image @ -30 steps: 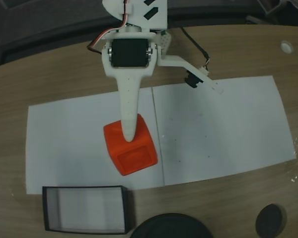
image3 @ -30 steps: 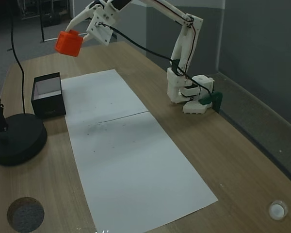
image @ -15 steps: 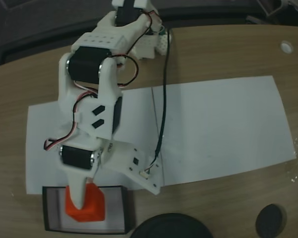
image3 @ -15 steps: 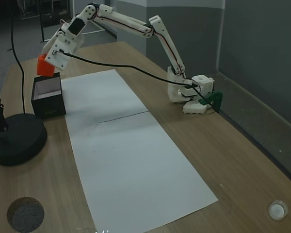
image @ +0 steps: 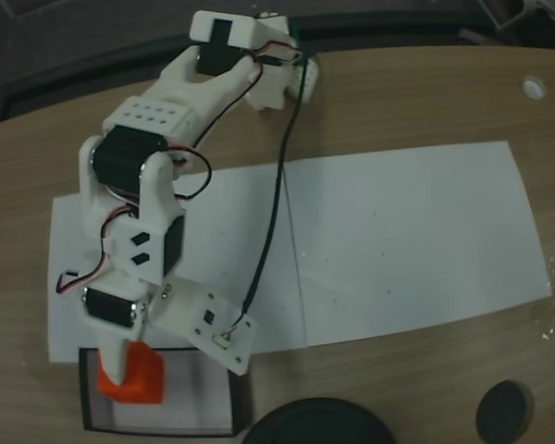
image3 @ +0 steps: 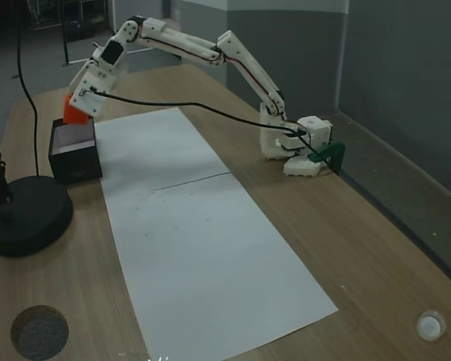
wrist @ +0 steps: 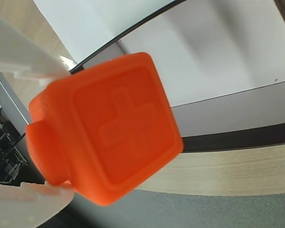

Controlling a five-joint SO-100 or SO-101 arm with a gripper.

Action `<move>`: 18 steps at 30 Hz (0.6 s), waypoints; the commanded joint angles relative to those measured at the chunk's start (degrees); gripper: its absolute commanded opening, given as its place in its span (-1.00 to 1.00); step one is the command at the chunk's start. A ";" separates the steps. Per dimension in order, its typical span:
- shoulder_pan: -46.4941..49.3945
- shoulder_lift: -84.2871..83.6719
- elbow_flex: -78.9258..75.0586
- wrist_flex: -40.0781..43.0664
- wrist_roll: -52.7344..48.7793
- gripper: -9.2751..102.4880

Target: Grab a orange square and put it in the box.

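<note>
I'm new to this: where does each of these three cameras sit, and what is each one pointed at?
A fixed view: above the table, looking down; arm, orange square, box.
Wrist view: rides on the gripper, facing the held orange square; white fingers show.
Another fixed view: off the table's far end, looking along it; whole arm, base included.
Both fixed views share the white paper and the box.

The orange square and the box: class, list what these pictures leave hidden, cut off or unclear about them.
- In a fixed view, the orange square is partly covered by the tool, and the arm hides the box's upper wall.
- In the wrist view, the square fills the middle and hides much of the box; the box's far corners run off the edges.
- In a fixed view from the side, the square is small; whether it touches the box cannot be told.
</note>
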 commanded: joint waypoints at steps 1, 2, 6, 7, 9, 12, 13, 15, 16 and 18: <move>-0.35 1.67 -4.13 0.00 -0.09 -0.57; -0.26 1.58 -4.13 0.00 -0.09 -0.56; 0.09 1.58 -4.13 0.44 0.44 -0.38; 0.09 1.58 -4.13 0.88 0.44 -0.31; 0.09 1.58 -4.13 1.32 0.44 -0.20; 0.09 1.58 -4.22 1.76 0.44 -0.19; 0.09 1.67 -4.39 2.11 0.44 -0.20; 0.18 1.85 -4.66 2.81 0.44 -0.21; 0.18 2.20 -4.66 3.25 0.44 -0.23; 0.44 2.81 -4.92 5.10 0.53 -0.35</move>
